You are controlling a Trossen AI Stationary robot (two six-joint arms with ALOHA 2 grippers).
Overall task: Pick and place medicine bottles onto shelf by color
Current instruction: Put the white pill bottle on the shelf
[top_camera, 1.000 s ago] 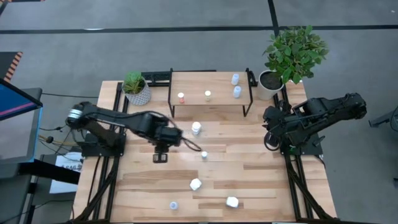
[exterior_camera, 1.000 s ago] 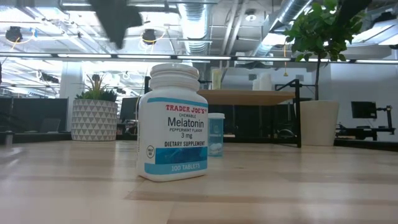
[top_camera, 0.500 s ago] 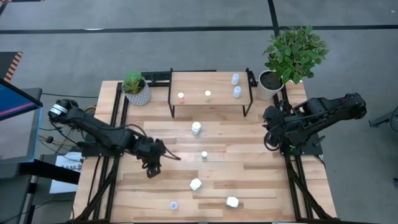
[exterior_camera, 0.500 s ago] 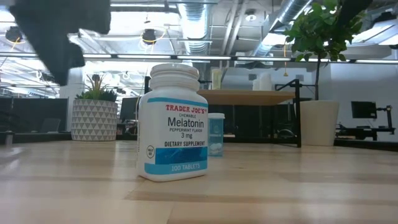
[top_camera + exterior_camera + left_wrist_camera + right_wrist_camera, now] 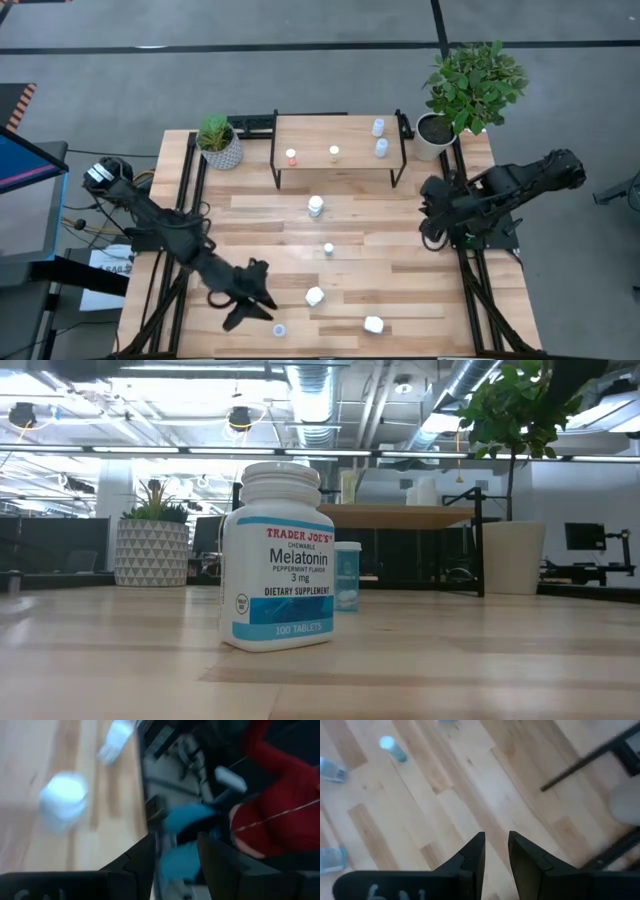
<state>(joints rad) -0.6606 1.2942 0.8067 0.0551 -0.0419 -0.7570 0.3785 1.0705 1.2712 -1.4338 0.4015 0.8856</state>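
Observation:
My left gripper (image 5: 256,306) (image 5: 175,842) is open and empty near the table's near edge, close to a pale-blue bottle (image 5: 279,329) (image 5: 63,796) that stands on its base. A white bottle (image 5: 314,296) and another (image 5: 373,324) sit nearby. A larger white bottle (image 5: 316,206) (image 5: 275,555) and a small bottle (image 5: 328,249) stand mid-table. The shelf (image 5: 340,133) holds an orange-red-capped bottle (image 5: 291,157), a yellow-capped one (image 5: 334,153) and two pale-blue ones (image 5: 380,138). My right gripper (image 5: 430,228) (image 5: 496,840) is open and empty at the table's right edge.
A small plant in a patterned white pot (image 5: 218,143) stands left of the shelf, a bigger plant in a white pot (image 5: 436,132) right of it. In the left wrist view a person's red sleeve (image 5: 272,800) shows beyond the table's edge. Bare wood lies between the bottles.
My left gripper has gone from left of the table's middle, well short of the shelf, toward the near edge and has ended beside the pale-blue bottle. It has left the low view's picture. No bottle has moved.

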